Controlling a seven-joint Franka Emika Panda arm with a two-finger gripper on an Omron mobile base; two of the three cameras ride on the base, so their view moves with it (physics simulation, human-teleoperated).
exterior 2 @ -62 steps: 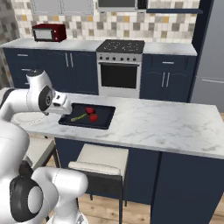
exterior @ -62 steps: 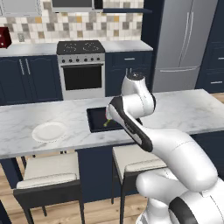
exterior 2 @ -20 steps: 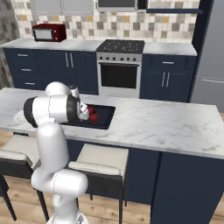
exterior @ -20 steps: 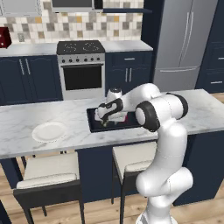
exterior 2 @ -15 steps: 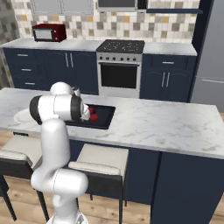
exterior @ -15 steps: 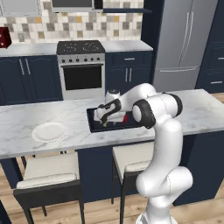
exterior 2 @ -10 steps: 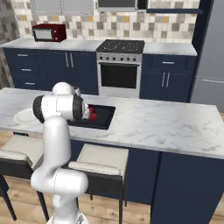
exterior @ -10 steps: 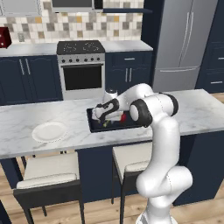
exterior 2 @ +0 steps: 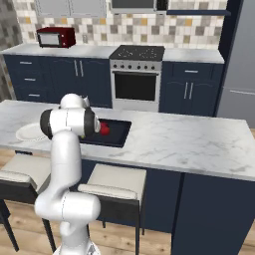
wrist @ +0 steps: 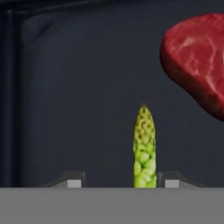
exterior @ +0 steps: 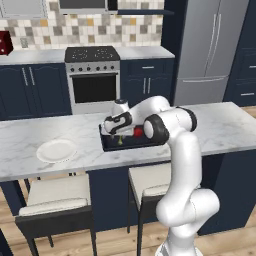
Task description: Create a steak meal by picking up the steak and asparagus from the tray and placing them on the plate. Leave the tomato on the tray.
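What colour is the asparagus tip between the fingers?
The asparagus is yellow-green, olive-brown toward its tip; clearest in the hand view.

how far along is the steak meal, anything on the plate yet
Nothing looks done: the plate sits bare on the counter. In hand: the gripper is down over the tray with the asparagus between its fingertips, close to one of them; a firm grip cannot be told. The steak lies on the tray beside it. Left: move asparagus and steak to the plate, leaving the tomato on the tray.
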